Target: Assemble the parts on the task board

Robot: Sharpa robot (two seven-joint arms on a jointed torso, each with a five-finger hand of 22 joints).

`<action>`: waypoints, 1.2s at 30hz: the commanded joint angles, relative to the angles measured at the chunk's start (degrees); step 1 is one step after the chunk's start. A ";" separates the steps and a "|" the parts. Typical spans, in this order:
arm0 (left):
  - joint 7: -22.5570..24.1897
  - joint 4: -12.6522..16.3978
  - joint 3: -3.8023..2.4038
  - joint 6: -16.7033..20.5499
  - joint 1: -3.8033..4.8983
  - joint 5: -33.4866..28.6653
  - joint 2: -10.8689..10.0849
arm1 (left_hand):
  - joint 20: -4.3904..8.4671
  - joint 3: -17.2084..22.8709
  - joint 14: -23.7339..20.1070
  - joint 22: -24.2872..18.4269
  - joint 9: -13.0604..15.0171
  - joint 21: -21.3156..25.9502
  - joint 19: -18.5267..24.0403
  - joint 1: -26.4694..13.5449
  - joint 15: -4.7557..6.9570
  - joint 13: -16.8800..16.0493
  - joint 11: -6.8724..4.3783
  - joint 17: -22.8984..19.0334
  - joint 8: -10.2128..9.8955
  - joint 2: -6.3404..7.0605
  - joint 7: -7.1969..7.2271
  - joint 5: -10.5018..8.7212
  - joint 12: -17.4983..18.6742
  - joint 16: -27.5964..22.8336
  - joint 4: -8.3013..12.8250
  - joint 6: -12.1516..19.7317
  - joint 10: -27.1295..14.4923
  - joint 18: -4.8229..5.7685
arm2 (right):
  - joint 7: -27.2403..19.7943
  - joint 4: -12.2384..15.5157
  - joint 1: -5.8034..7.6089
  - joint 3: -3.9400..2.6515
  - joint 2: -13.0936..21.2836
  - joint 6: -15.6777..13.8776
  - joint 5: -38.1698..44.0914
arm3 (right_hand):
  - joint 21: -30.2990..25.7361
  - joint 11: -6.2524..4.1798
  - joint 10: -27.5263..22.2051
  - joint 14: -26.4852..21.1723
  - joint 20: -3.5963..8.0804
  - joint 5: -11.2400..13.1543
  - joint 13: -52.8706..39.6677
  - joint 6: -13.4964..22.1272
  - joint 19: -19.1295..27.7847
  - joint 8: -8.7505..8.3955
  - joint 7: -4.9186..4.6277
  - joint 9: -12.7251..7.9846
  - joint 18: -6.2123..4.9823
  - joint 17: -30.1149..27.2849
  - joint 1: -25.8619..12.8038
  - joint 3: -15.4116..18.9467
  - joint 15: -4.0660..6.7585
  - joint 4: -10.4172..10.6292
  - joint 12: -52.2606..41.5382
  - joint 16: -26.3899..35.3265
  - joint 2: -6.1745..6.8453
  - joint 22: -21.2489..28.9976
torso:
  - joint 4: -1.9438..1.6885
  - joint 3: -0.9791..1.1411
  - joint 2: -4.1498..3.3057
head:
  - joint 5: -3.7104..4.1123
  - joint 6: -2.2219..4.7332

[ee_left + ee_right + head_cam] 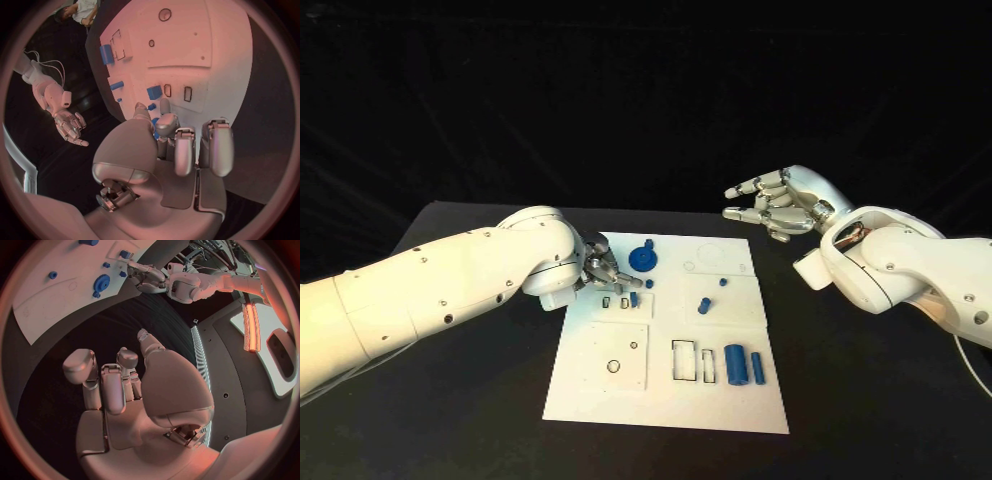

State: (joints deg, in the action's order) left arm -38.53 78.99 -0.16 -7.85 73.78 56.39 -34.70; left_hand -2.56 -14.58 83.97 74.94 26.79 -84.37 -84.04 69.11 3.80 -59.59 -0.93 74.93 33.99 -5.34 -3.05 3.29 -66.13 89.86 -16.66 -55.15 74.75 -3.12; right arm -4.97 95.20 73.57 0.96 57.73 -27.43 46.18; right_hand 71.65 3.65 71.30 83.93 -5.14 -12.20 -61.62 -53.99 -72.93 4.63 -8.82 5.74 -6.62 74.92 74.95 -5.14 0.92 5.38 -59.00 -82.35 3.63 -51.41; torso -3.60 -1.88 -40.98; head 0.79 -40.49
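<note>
Parts lie scattered over my task board [589, 395], the white plate in the middle of the black tabletop [877, 380], and I judge the assembly barely begun, since most of the slots stand vacant. My left hand [600, 270] hangs over the board's far left corner, fingers curled down toward a small blue block [635, 298] next to the two little rectangular slots; I take it I am there to seat that piece. From the head camera I cannot tell whether those fingers pinch anything. My left wrist camera looks along the fingers [187, 150] and shows a bit of blue [154, 135] tucked against the fingertips, yet even so I cannot say whether it is gripped or merely behind them.

My right hand [776, 205] is raised off the board's far right side, fingers apart and grasping nothing, kept clear, I suppose, so the left can work.

Nearer me, a blue cylinder [736, 364] and a thinner blue bar [757, 368] lie side by side just right of the rectangular outlines. A round blue disc with a knob [642, 257] sits just beside my left hand. My right wrist camera catches that disc [101, 282] from the opposite side, with my left hand [147, 277] next to it.
</note>
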 commanded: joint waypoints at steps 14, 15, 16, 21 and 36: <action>-3.01 -0.91 0.22 -3.80 0.06 2.13 1.99 | 0.63 -1.62 6.03 6.22 3.19 -0.45 -1.72 -1.60 0.67 -0.99 -0.26 15.07 2.11 -0.26 0.31 -0.40 -1.01 0.14 -0.04 1.23 0.84 1.09 | 0.58 -0.70 -0.04 0.04 -1.25 1.11 2.86 | -0.38 -0.11 -0.34 3.28 0.05 -0.58 0.22 -0.18 0.35 0.31 0.21 0.11 -0.61 3.17 -0.64 0.63 -0.04 0.18 0.39 0.47 0.03 0.33 | 0.11 0.01 -0.18 | -0.22 -0.72; -3.05 -0.92 0.22 -3.89 0.06 2.12 2.02 | 0.64 -1.64 6.03 6.25 3.25 -0.47 -1.73 -1.60 0.68 -1.01 -0.26 15.07 2.15 -0.28 0.31 -0.40 -1.02 0.14 -0.04 1.24 0.85 1.09 | 0.60 -0.75 -0.04 0.04 -1.31 1.14 2.87 | -0.38 -0.11 -0.34 3.28 0.05 -0.58 0.22 -0.18 0.35 0.31 0.21 0.11 -0.61 3.17 -0.64 0.63 -0.04 0.18 0.39 0.47 0.03 0.33 | 0.10 0.01 -0.17 | -0.22 -0.76; -3.09 -0.93 0.22 -3.98 0.06 2.12 2.05 | 0.65 -1.69 6.03 6.33 3.40 -0.51 -1.76 -1.62 0.69 -1.04 -0.28 15.07 2.25 -0.32 0.33 -0.40 -1.04 0.14 -0.03 1.27 0.87 1.11 | 0.63 -0.80 -0.05 0.05 -1.38 1.18 2.87 | -0.38 -0.11 -0.34 3.28 0.05 -0.58 0.22 -0.18 0.35 0.31 0.21 0.11 -0.61 3.17 -0.64 0.63 -0.04 0.18 0.39 0.47 0.03 0.33 | 0.12 0.00 -0.18 | -0.24 -0.75; -3.32 -1.13 0.22 -4.83 0.06 2.11 2.26 | 0.68 -1.75 6.03 6.39 3.85 -0.54 -1.79 -1.43 0.73 -1.12 -0.33 15.07 2.52 -0.47 0.39 -0.39 -1.09 0.14 0.05 1.37 0.90 1.12 | 0.68 -0.96 -0.07 0.06 -1.62 1.30 2.79 | -0.44 -0.13 -0.34 3.28 0.06 -0.72 0.25 -0.23 0.35 0.35 0.23 0.14 -0.62 3.12 -0.64 0.76 -0.02 0.22 0.41 0.53 0.00 0.39 | 0.16 -0.03 -0.21 | -0.31 -0.85; -3.99 -1.87 0.21 -6.51 0.07 2.11 3.41 | 0.81 -1.69 6.03 6.56 6.12 -0.57 -1.80 0.51 0.86 -1.11 -0.48 15.07 3.71 -1.03 0.56 -0.31 -0.93 0.14 0.35 2.13 0.78 1.14 | 0.59 -0.95 -0.10 0.07 -1.88 1.52 2.58 | -0.59 -0.20 -0.25 3.31 0.12 -1.40 0.26 -0.36 0.28 0.47 0.30 0.22 -0.62 3.08 -0.34 1.05 0.04 0.19 0.34 0.61 -0.21 0.50 | 0.15 -0.02 -0.20 | -0.24 -1.07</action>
State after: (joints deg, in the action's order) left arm -39.94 77.17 0.07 -12.44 73.78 58.30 -31.50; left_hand -2.16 -16.03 83.97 74.92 32.83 -84.76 -84.04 69.15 4.19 -60.78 -1.14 74.91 37.40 -6.40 -2.46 3.08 -67.03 89.86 -16.50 -53.32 75.36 -3.12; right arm -4.33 94.21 73.51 1.03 55.95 -26.80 48.20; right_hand 71.41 3.65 71.31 83.93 -5.14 -13.31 -61.42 -54.17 -72.94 4.86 -8.65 5.90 -6.61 74.91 74.95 -4.35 0.92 5.54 -58.78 -82.04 3.63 -51.00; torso -3.45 -1.92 -41.18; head 0.52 -41.52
